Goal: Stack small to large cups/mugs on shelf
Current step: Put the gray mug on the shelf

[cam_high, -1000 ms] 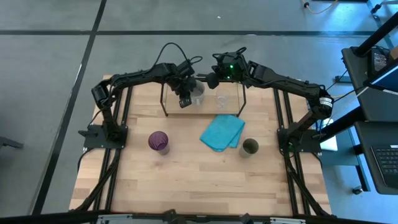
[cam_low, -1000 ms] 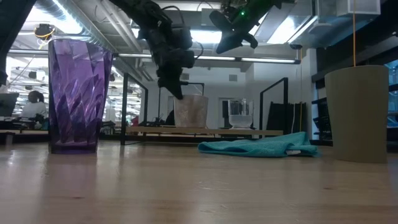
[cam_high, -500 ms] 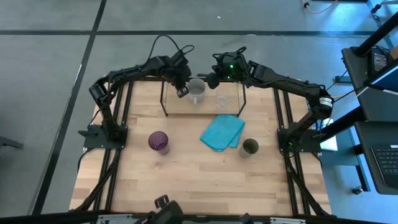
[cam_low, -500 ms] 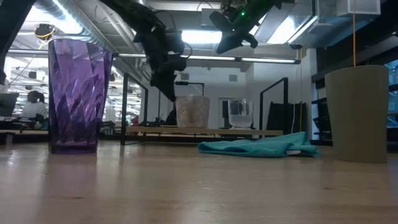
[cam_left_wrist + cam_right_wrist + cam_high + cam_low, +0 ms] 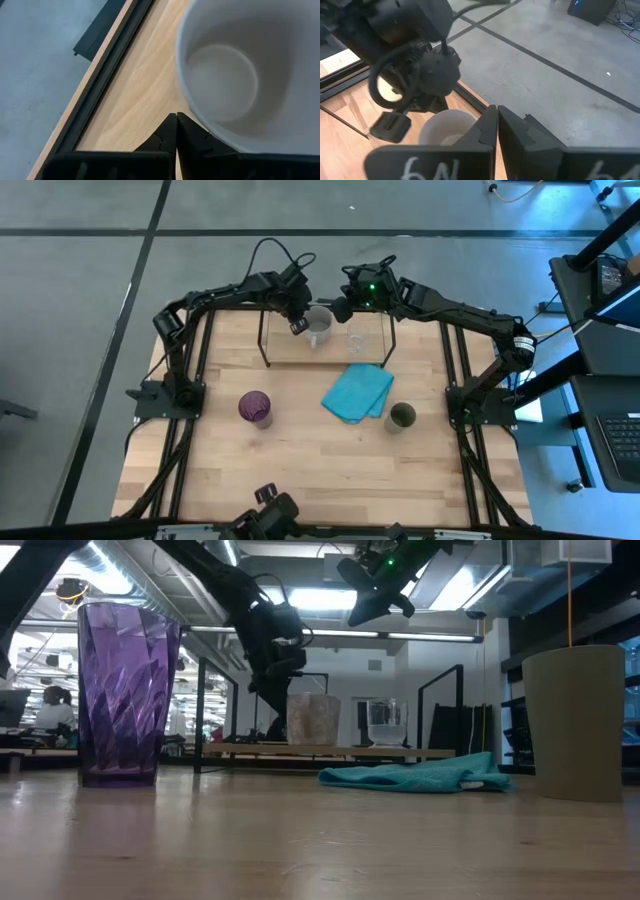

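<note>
A light wooden table (image 5: 300, 460) carries everything. At its 12 o'clock edge stands a low black wire shelf (image 5: 267, 352) with a wooden base, holding a grey mug (image 5: 318, 327) and, at the mug's 3 o'clock, a small clear glass (image 5: 356, 341). Directly on the table: a purple tumbler (image 5: 254, 408) toward 9 o'clock, a folded turquoise cloth (image 5: 357, 392) near centre, an olive-green cup (image 5: 401, 416) toward 3 o'clock.
</note>
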Controlling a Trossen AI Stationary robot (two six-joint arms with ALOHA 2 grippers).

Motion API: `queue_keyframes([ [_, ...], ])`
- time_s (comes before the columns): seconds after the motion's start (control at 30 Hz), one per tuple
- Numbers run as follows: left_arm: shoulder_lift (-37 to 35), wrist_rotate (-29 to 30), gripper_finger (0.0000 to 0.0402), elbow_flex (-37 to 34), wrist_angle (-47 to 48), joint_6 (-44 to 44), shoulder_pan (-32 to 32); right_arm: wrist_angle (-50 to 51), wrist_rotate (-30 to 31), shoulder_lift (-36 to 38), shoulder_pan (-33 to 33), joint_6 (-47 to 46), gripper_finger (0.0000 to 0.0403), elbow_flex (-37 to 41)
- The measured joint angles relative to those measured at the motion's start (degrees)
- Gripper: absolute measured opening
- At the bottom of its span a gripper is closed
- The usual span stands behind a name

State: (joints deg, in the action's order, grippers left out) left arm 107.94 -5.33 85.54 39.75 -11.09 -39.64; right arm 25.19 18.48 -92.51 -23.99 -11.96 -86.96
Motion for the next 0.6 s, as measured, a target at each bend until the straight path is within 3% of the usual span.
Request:
queue_keyframes([
  [0.37,0.33,0.09,0.0,0.0,-2.66,-0.07,-2.25,0.7,0.0,0.0,0.0,-1.2,0.0017,0.0],
  [0.6,0.33,-4.91,0.0,0.0,-6.08,-0.07,-2.61,0.68,0.0,0.0,0.0,-1.18,0.0017,0.0],
])
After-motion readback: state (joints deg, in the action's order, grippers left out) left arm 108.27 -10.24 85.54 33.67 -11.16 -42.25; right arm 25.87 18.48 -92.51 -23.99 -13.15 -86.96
